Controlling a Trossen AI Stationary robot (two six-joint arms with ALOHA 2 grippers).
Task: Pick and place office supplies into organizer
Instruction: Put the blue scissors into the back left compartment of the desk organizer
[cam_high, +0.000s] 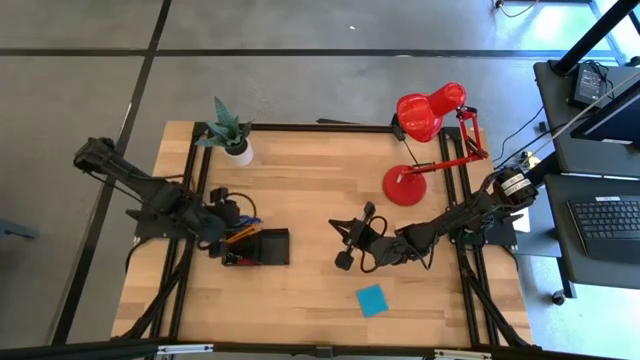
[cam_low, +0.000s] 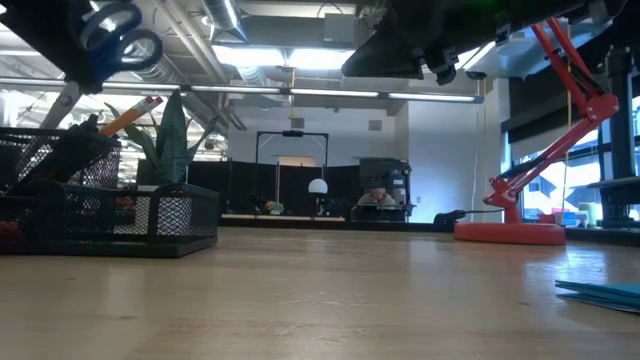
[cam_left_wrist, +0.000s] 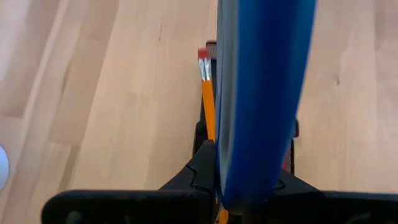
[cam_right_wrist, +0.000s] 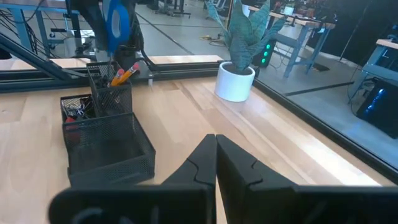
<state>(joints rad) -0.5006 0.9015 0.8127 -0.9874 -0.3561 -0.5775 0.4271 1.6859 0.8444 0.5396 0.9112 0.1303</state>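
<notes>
Two orange pencils (cam_right_wrist: 124, 74) stand in the black mesh organizer (cam_right_wrist: 106, 134); directly above it the left gripper (cam_high: 226, 224) clamps blue-handled scissors (cam_right_wrist: 116, 23). Right gripper (cam_high: 352, 243), fingers together, hangs mid-table.

black wire-mesh organizer (cam_right_wrist: 102, 134) on smooth pale wood table (cam_high: 320, 200); glossy blue scissors (cam_left_wrist: 264, 93).

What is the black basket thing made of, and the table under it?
The organizer looks like black metal wire mesh: you can see through its fine grid walls. The table looks like pale wood with a smooth finish, since long planks and grain lines show, framed by dark rails that seem metal.
</notes>
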